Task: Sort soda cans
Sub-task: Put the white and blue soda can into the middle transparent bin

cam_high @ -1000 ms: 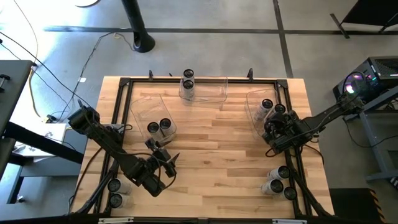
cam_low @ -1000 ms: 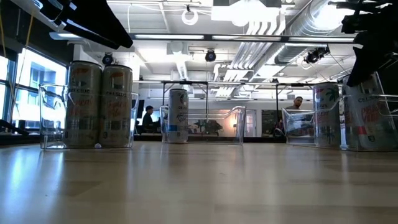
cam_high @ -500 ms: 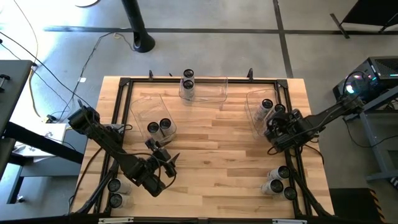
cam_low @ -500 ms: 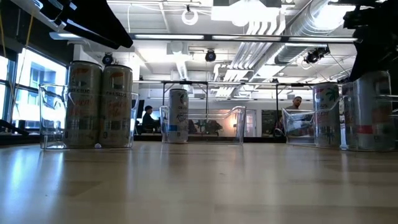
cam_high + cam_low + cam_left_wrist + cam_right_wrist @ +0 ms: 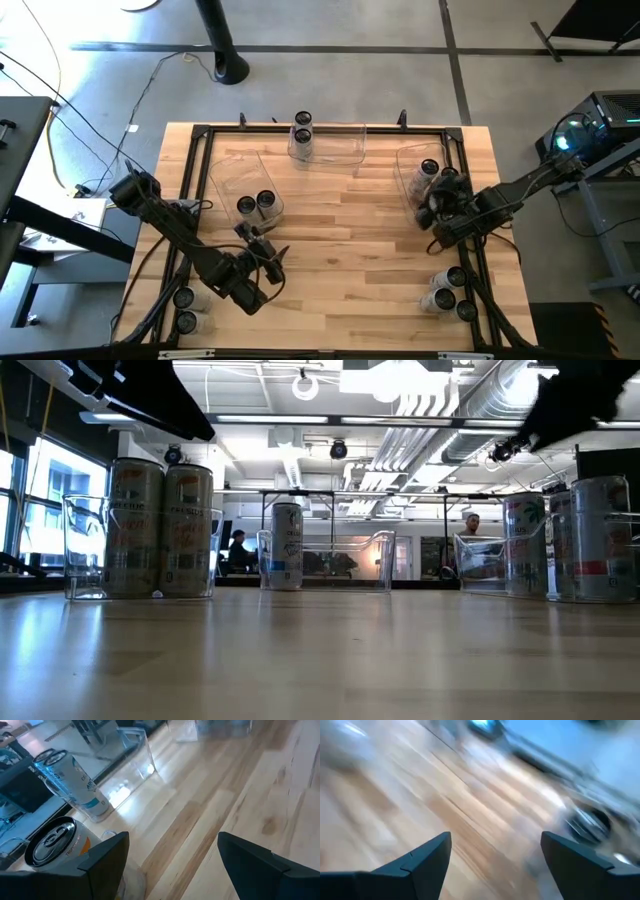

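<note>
Right hand point(image 5: 432, 212) nearest the loose cans
Fingers apart and empty, we see upright cans point(image 5: 446, 290) toward lower right; left hand point(image 5: 268, 262) gapes.

Two soda cans point(image 5: 160, 528) stand in a clear bin point(image 5: 82, 548) at left; another two sit in a bin at the far middle edge, more at right.

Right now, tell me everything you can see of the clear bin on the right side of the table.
The right bin is a clear plastic rectangular tub with see-through walls and an open top, standing upright on the wooden table near the black frame's right rail. Inside stand soda cans, upright, dark-topped with silvery sides; at least two show. The right gripper, fingers open and empty, hangs over the bin's near end and hides part of it.
</note>
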`<state>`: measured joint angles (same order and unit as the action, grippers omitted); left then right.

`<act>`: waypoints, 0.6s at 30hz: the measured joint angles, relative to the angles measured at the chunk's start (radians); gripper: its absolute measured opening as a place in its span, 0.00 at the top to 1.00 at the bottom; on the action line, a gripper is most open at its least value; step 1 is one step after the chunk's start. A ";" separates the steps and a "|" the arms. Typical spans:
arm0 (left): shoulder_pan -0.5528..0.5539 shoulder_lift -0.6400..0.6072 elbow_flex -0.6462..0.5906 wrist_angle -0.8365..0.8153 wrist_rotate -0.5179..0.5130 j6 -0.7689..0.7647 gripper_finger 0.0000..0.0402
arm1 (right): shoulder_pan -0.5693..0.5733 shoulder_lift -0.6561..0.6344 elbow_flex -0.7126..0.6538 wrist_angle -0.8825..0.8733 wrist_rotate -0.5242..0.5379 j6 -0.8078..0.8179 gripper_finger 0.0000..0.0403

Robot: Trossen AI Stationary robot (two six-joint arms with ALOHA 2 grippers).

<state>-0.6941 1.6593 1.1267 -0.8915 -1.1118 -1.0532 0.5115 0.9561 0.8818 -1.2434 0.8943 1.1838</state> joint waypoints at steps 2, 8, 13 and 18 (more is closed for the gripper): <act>0.014 -0.013 0.008 -0.002 0.061 0.057 0.25 | 0.008 0.018 0.001 0.214 0.054 -0.194 0.25; 0.030 -0.047 0.079 0.023 0.131 0.330 0.25 | 0.011 0.156 0.002 0.811 0.021 -0.728 0.25; 0.024 -0.114 0.159 -0.112 0.072 0.205 0.25 | -0.007 0.335 0.002 1.041 -0.042 -0.892 0.25; 0.001 -0.187 0.236 -0.408 0.307 -0.054 0.25 | -0.051 0.486 0.001 1.121 -0.054 -0.877 0.25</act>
<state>-0.6930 1.4723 1.3631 -1.2993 -0.8044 -1.1075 0.4608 1.4419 0.8830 -0.1220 0.8404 0.3066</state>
